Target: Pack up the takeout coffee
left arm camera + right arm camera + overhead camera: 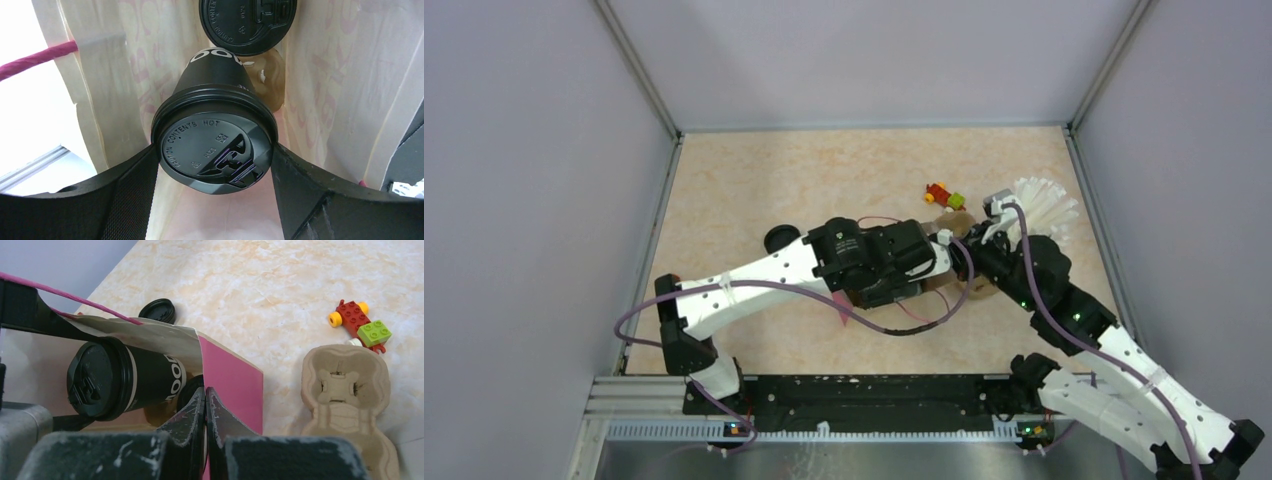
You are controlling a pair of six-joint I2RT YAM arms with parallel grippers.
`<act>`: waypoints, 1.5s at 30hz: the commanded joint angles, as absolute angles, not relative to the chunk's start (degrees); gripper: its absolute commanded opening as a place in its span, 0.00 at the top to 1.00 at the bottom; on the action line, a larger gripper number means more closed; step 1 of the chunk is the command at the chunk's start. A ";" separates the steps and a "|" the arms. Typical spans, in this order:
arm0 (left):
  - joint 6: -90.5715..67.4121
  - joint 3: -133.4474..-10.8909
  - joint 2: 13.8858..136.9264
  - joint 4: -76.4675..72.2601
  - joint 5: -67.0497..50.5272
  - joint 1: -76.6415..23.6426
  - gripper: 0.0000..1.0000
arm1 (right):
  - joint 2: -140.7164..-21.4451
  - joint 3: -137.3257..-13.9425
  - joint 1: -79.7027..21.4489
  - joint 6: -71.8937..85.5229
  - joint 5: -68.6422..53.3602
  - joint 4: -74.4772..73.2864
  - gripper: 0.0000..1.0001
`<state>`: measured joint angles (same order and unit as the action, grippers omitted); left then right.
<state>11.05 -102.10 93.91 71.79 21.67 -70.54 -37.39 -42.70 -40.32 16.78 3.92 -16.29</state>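
Observation:
A black takeout coffee cup [215, 100] with a black lid lies tilted on its side inside a pink paper bag [230, 385]. My left gripper [215, 150] reaches into the bag mouth, and its fingers [135, 185] press on both sides of the lid's rim. A second lidded takeout coffee cup [245, 25] sits deeper in the bag, partly seen behind my right fingers [192, 385]. My right gripper [206, 390] is shut on the bag's upper edge and holds the mouth wide. In the top view the left arm [874, 255] hides the bag and cups.
A brown pulp cup carrier [345, 390] lies on the table right of the bag. Red and green toy bricks [360, 322] sit beyond it. A loose black lid [157, 310] rests left of the bag. A cup of white straws [1044, 205] stands at the far right.

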 commanded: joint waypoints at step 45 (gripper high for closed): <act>8.01 -100.38 101.16 74.22 28.96 -75.59 0.50 | -52.58 -68.69 -39.80 14.05 9.66 -41.86 0.76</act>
